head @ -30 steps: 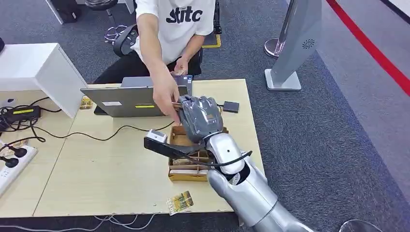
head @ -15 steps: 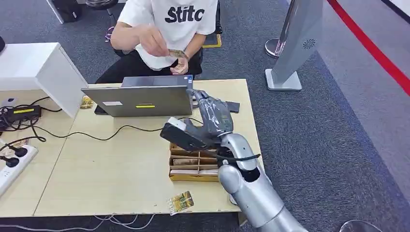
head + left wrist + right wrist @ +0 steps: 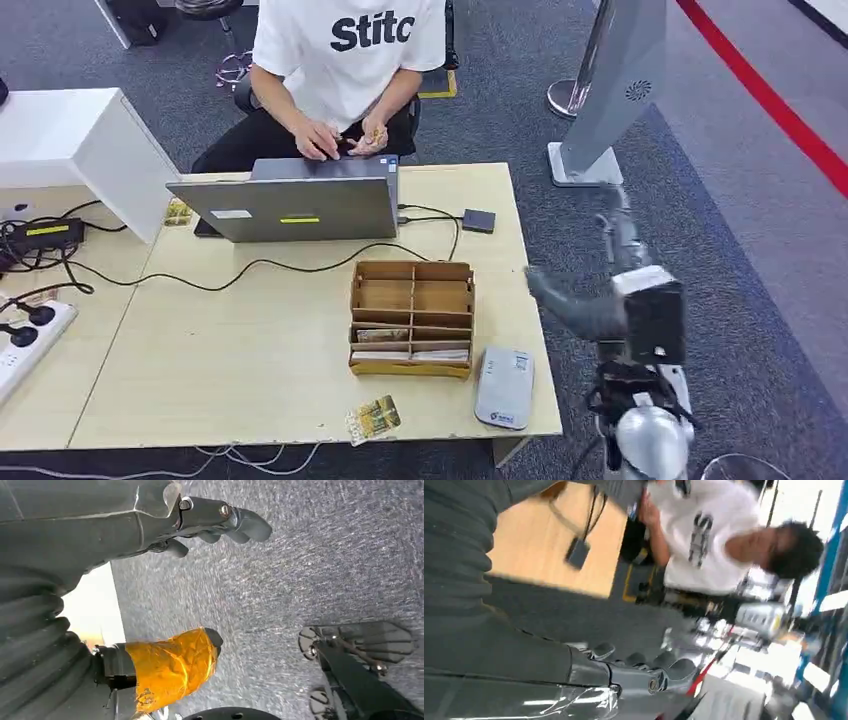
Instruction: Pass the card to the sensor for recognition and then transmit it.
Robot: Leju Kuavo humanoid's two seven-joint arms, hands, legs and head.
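Head view: right hand (image 3: 600, 280) hanging off the table's (image 3: 200, 360) 3 o'clock edge over the carpet, blurred, fingers apart, holding nothing. Sensor (image 3: 505, 387), a grey-white pad, lying at 5 o'clock on the table, just beside the cardboard organizer (image 3: 411, 318). Person (image 3: 345, 75) sitting at 12 o'clock behind the laptop (image 3: 290, 208), pinching a small yellowish card (image 3: 374, 133) in one hand. Another gold card (image 3: 372, 418) lying at the table's 6 o'clock edge.

Left wrist view: left hand (image 3: 165, 595) hanging over carpet, fingers spread, thumb wrapped in orange tape, gripping nothing.

Right wrist view: right hand's fingers (image 3: 649, 667) lying loosely apart, empty; person and table edge blurred beyond.
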